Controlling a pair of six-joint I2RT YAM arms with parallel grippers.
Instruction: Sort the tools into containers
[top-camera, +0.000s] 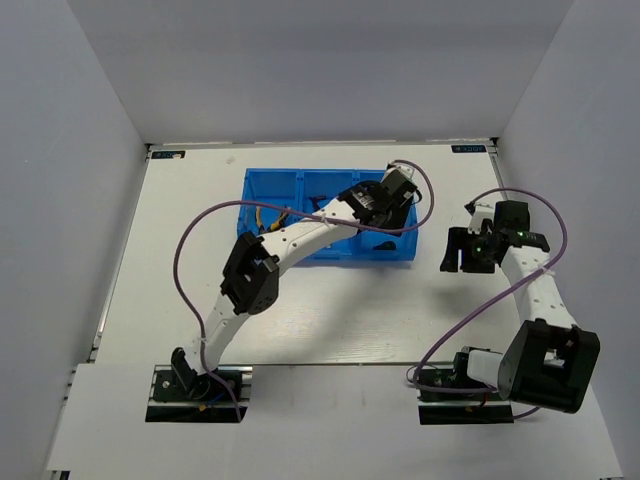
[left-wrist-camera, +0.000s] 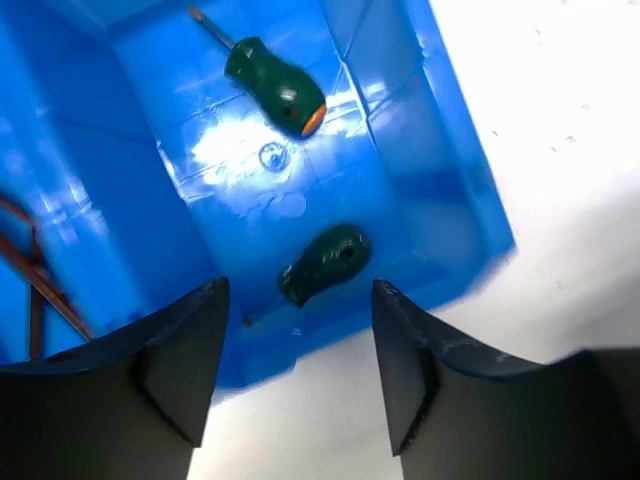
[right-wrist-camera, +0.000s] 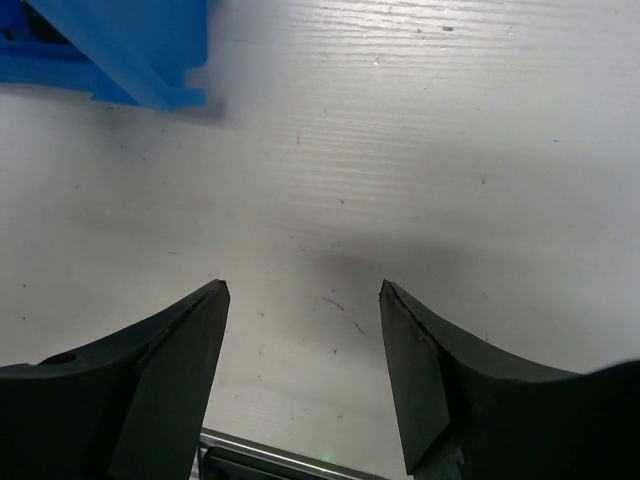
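The blue bin lies at the table's far middle. My left gripper hangs open and empty above its right compartment. In that compartment lie two tools: a stubby green screwdriver with an orange end and a smaller dark green-handled tool, which lies just beyond my left gripper. Yellow-handled pliers lie in the left compartment. My right gripper is open over bare table right of the bin, nothing between its fingers. A corner of the bin shows at the upper left of the right wrist view.
White walls close in the table at the back and on both sides. A purple cable loops off each arm. A metal rail shows below the right fingers.
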